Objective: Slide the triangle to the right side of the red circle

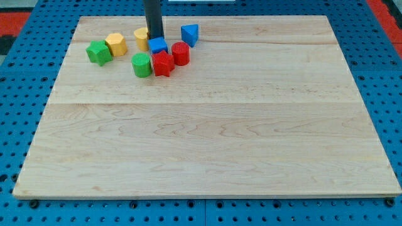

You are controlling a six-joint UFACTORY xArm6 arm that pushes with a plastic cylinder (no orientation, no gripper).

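The blue triangle point(190, 34) lies near the view's top, just up and right of the red circle point(181, 53). My tip point(155, 37) comes down from the top edge. It stands right behind the blue cube point(157, 45) and left of the triangle, with a small gap to the triangle. The red circle is to the tip's lower right. A red star point(163, 64) sits touching the blue cube from below.
A green circle point(142, 64) sits left of the red star. A yellow block point(141, 37) is partly hidden behind the rod. A yellow hexagon point(116, 44) and a green star point(98, 52) lie further left. The wooden board point(207, 138) fills most of the view.
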